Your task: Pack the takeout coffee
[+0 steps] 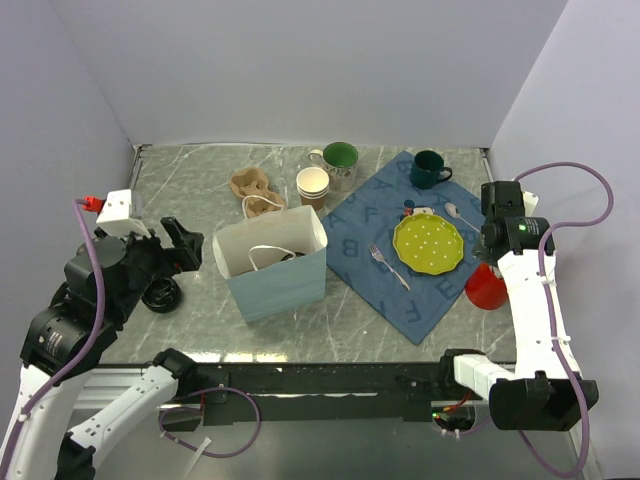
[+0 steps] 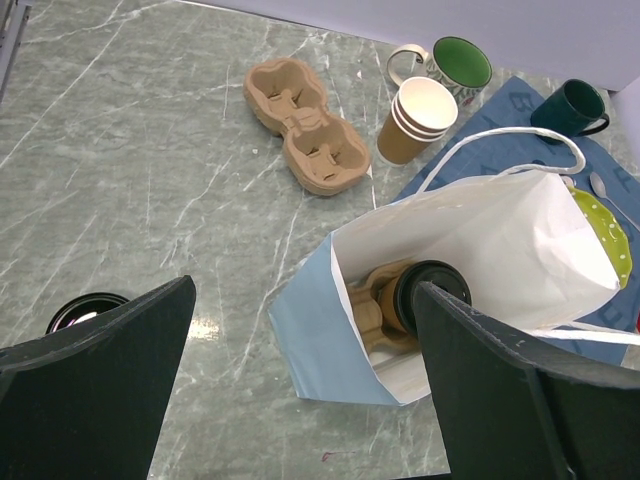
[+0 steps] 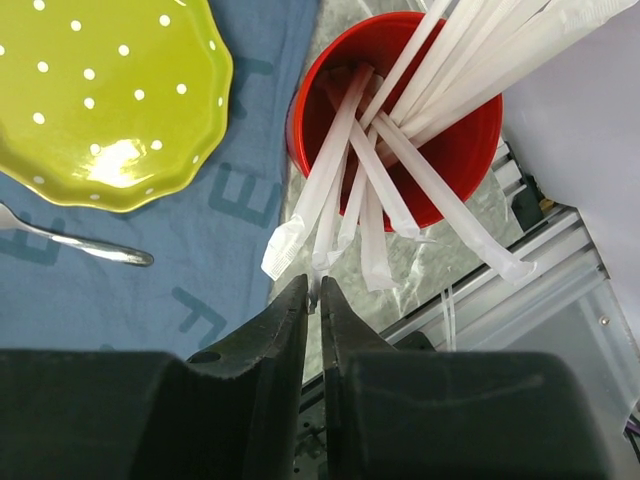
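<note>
The takeout coffee [image 2: 432, 292], a brown cup with a black lid, stands in a cardboard carrier inside the open white and blue paper bag [image 2: 470, 230]. In the top view only a dark patch of it [image 1: 291, 257] shows in the bag [image 1: 275, 275]. My left gripper [image 2: 305, 290] hangs open above the table at the bag's left side, holding nothing; the top view shows that gripper [image 1: 182, 250] left of the bag. My right gripper [image 3: 318, 290] is shut on the tip of a paper-wrapped straw [image 3: 328, 240] that leans out of the red cup [image 3: 450, 150].
A round black object [image 2: 85, 310] lies on the table by the left finger. Behind the bag are an empty cardboard carrier [image 2: 305, 125], stacked lidless paper cups [image 2: 418, 120] and two green mugs [image 1: 338, 158]. A blue cloth [image 1: 400, 290] carries a spotted green plate [image 1: 428, 243], fork and spoon.
</note>
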You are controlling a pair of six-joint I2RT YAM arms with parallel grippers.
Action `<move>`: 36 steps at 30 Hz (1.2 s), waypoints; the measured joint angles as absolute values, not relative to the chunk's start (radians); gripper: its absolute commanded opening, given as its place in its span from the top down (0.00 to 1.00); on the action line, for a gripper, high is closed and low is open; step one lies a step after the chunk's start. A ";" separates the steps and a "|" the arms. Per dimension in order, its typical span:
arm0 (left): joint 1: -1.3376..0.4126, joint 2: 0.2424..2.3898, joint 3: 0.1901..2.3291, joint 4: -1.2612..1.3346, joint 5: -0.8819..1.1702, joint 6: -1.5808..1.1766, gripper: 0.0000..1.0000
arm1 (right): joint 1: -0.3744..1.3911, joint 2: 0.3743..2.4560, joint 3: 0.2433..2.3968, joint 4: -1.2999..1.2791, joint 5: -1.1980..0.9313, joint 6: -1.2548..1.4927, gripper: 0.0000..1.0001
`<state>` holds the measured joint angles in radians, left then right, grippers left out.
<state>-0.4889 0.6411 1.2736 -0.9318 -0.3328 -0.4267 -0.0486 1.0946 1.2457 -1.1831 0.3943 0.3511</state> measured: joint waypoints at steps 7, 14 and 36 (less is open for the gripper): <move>-0.493 0.638 1.270 -0.932 -0.339 -0.426 0.03 | -0.049 1.095 1.246 -1.183 0.376 0.360 0.81; -0.493 0.637 1.266 -0.932 -0.340 -0.422 0.03 | -0.049 1.095 1.246 -1.182 0.367 0.373 0.78; -0.493 0.636 1.263 -0.932 -0.358 -0.419 0.03 | -0.049 1.109 1.324 -1.203 0.349 0.377 0.93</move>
<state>-0.4927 0.6365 1.2633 -0.9321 -0.3576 -0.4191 -0.0486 1.1091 1.3243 -1.2026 0.3489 0.3775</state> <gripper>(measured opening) 0.969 0.077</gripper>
